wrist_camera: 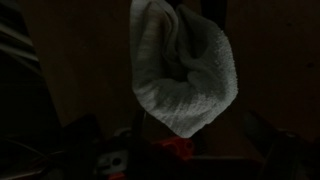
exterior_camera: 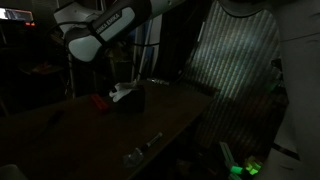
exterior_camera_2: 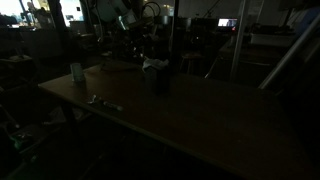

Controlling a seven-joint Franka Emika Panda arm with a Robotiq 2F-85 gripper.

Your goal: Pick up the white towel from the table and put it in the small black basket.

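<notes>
white towel (exterior_camera: 124, 90): in an exterior view it sat bunched up on top of the small black basket (exterior_camera: 132, 101), poking out over the rim.
small black basket: it stood on the dark tabletop (exterior_camera: 70, 125), back from the front edge.
small red thing (exterior_camera: 100, 102): it lay on the tabletop just beside the basket.
arm (exterior_camera: 100, 30): white and black, it reached in above the basket; the hand was too dark to make out here.
small bits (exterior_camera: 142, 148): they lay near the front edge, well apart from the basket.
white towel (exterior_camera_2: 152, 65): in an exterior view it showed as a pale lump at the top of the small black basket (exterior_camera_2: 158, 82).
tabletop (exterior_camera_2: 200, 120): long, dark and mostly bare.
pale cup (exterior_camera_2: 77, 72): it stood near one end, well apart from the basket.
white towel (wrist_camera: 185, 70): in the wrist view it filled the middle, crumpled and soft.
hand (wrist_camera: 175, 138): its two dark fingers (wrist_camera: 80, 140) stood far apart at the bottom, spread wide and pinching nothing.
</notes>
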